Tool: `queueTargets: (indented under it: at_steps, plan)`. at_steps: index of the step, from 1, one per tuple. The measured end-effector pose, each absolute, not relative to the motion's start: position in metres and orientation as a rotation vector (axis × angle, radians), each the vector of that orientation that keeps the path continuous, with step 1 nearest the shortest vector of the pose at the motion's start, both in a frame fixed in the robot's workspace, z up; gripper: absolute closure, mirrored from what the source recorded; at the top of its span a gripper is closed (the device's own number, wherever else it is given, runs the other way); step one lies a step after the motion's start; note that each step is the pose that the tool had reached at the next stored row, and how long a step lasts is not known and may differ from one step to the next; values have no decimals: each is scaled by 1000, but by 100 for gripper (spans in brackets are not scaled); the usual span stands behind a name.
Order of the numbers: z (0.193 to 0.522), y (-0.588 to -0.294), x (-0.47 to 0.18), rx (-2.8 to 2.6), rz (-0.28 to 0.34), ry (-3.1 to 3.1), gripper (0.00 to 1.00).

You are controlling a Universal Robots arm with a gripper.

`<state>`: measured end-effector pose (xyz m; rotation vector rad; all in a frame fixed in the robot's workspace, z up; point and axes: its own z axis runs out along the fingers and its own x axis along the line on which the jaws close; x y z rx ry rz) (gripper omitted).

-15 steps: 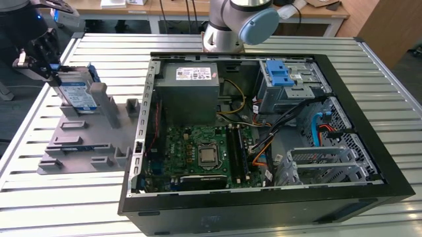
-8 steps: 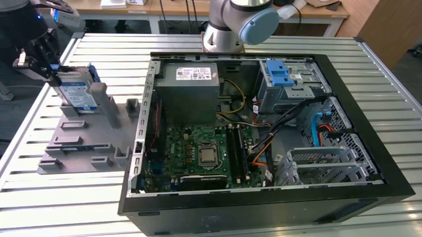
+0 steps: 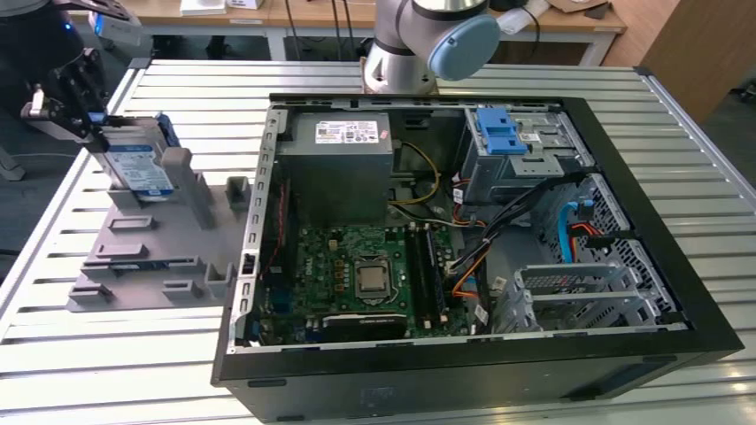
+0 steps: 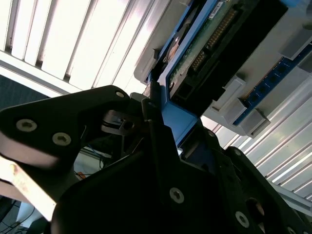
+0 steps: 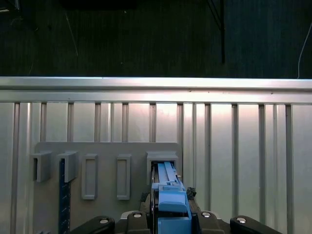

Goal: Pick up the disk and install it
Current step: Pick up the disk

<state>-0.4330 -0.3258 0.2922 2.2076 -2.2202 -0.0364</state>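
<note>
1 hand point(image 3: 97, 124) was clamped on the blue frame of the disk point(image 3: 136, 161), which we saw standing on edge in the grey rack point(image 3: 130, 266) on the tabletop point(image 3: 674, 97); the open computer case point(image 3: 473, 382) lay toward the exterior view's right

disk point(image 3: 138, 164): silver body, white-and-blue label, blue frame round its edges; in the second wrist view its underside shows green with a black connector
pincer point(image 5: 168, 197): black, with silver screw heads
holder point(image 3: 148, 257): plain matt grey all over
worktop point(image 3: 71, 354): pale silvery metal, striped by long parallel slats with darker grooves
case point(image 3: 473, 385): black outside, bare grey metal inside
board point(image 3: 354, 266): green, with black slots and a silver square at its middle
supply box point(image 3: 343, 173): grey, white sticker
latch point(image 3: 498, 133): blue
arm point(image 3: 408, 53): silver-grey, pale blue cap
cables point(image 3: 520, 208): black, orange, yellow, blue
</note>
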Motion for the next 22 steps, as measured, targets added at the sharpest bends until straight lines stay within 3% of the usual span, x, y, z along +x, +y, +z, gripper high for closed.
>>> queueTargets:
  at_steps: [22]
  plan:
    - [302, -326, -433, 2208, -36, -2220, 64]
